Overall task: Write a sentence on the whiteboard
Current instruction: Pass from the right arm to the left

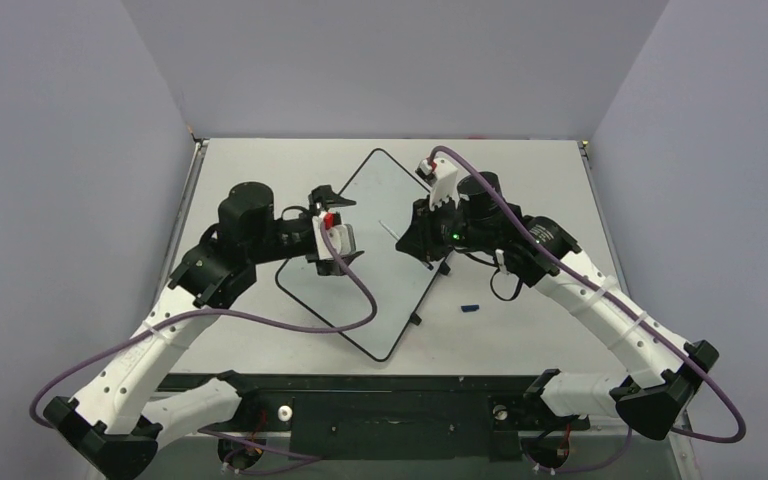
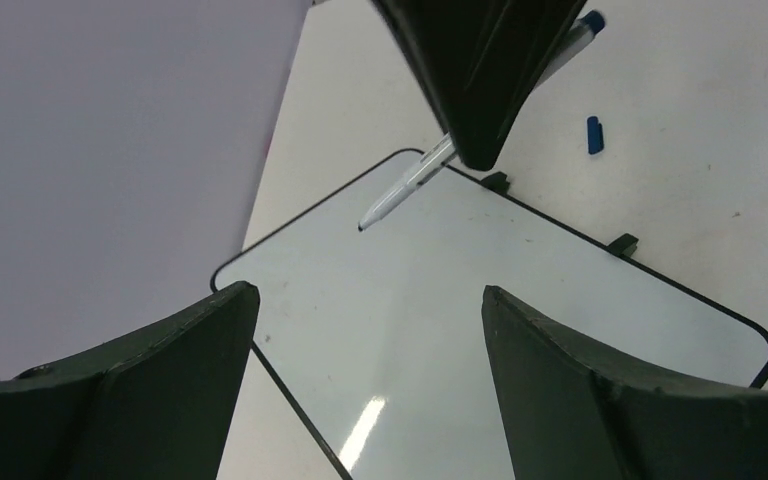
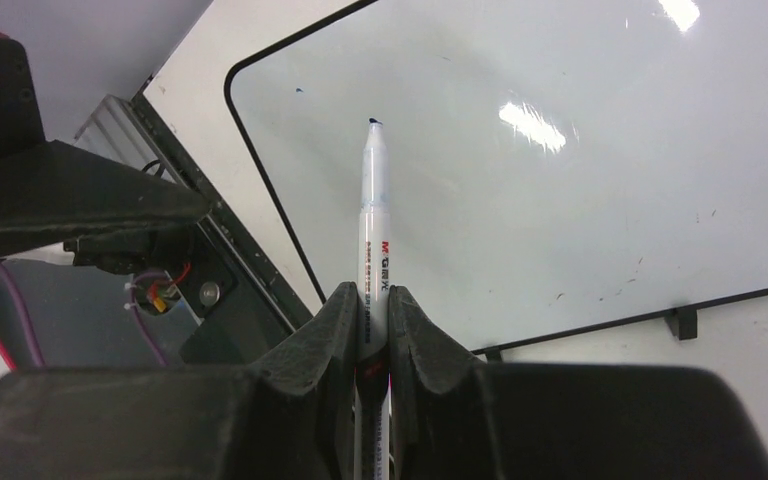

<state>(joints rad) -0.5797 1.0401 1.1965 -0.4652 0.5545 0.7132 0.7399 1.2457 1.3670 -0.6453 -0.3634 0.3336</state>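
pale matte desk (image 1: 520,180), lavender walls. whiteboard (image 1: 400,280) lies flat and diagonal at centre, its surface blank, so the sentence is judged not yet begun. uncapped marker (image 3: 375,230), clamped by the barrel in the closed right jaws, points tip-first at the board to start a stroke; it does not touch yet. left jaws hang wide open, empty, over the board's left side, probably to steady it. blue cap (image 1: 470,308) lies just beside the board.
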